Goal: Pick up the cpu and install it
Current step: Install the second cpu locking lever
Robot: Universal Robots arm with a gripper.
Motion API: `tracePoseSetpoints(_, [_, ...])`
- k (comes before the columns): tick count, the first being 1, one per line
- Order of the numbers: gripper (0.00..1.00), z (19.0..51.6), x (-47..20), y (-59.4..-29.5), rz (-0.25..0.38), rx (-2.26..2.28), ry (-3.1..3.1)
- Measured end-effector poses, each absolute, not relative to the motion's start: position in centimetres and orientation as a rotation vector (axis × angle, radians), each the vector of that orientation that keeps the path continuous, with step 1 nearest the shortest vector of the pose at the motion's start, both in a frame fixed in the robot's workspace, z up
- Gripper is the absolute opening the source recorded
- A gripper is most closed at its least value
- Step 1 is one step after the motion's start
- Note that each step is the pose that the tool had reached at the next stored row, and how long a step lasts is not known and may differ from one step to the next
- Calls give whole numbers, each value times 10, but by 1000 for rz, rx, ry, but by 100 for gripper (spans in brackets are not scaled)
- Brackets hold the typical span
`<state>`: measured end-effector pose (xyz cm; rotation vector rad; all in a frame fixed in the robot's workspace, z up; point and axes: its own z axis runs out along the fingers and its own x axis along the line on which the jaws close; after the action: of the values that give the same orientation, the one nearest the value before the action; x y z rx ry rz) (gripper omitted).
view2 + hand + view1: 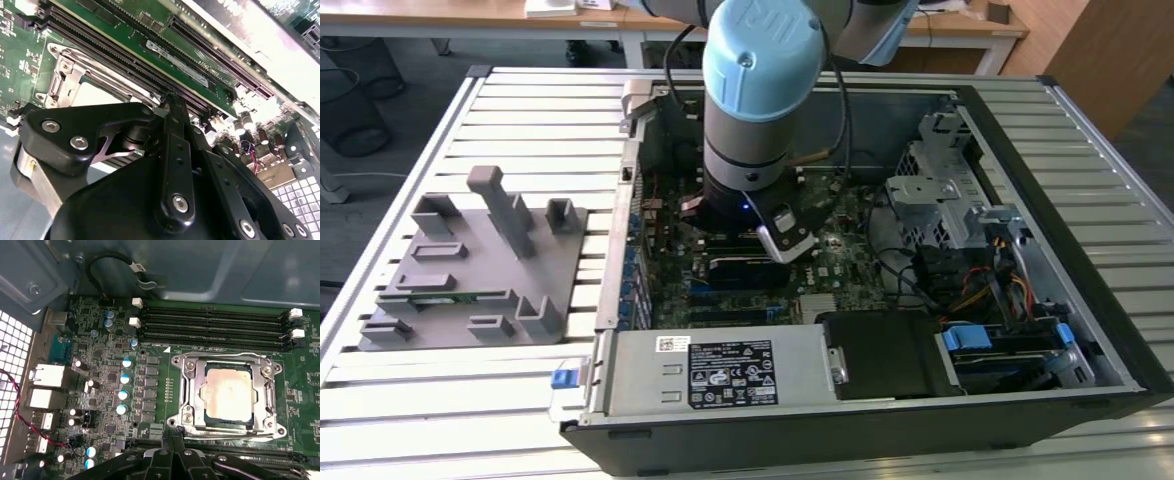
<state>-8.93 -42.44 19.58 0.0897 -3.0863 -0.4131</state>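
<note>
The cpu (227,392), a flat square chip with a pale metal top, lies inside the metal-rimmed socket frame (185,415) on the green motherboard (100,335). In the first wrist view my gripper (172,434) hovers just off one edge of the socket frame, its black fingers pressed together with nothing between them. The second wrist view looks along the same shut gripper (170,102), with the socket frame (70,75) beyond it. In the exterior view the arm (747,110) reaches straight down into the open computer case (1067,200).
Black memory slots (210,325) run alongside the socket. Capacitors (125,385) and rear ports (47,377) stand to one side. In the exterior view, a grey fixture (467,260) holding a green memory stick (447,297) sits at the left. A drive cage (947,190) and cables fill the case's right.
</note>
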Motion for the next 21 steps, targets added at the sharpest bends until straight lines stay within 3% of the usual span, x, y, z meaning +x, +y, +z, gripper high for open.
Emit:
tracePoseSetpoints(6, [11,191,-90,-424,-453,90,-3081])
tracePoseSetpoints(21, [11,190,-92,-423,-461,90,-3080])
